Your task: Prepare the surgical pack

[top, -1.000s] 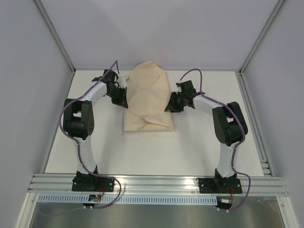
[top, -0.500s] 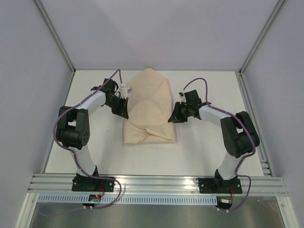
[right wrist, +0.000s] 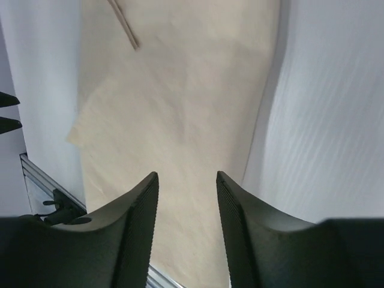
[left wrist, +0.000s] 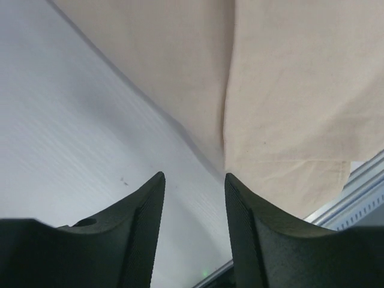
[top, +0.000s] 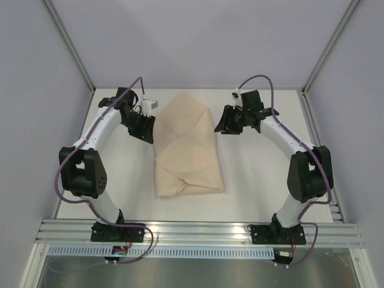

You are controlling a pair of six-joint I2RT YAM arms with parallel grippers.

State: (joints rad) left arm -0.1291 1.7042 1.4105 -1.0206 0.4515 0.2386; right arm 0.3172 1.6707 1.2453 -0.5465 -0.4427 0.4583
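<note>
Squarely between left gripper [top: 146, 134] and right gripper [top: 221, 127] lies the cloth sheet [top: 187, 147].

The overhead view is bright, evenly and diffusely lit, and sharp throughout. The white bench [top: 258, 180] shows no glare, and the arms [top: 105, 123] throw only faint, soft shadows on it. Folds in the cloth [top: 186, 144] read as gentle shading. In the wrist views the left fingers [left wrist: 144, 228] and right fingers [right wrist: 135, 228] are dark, underlit and slightly soft, being close to the lens. There the cloth casts a soft grey shadow along its edge, and the bench shows faint striping.
</note>
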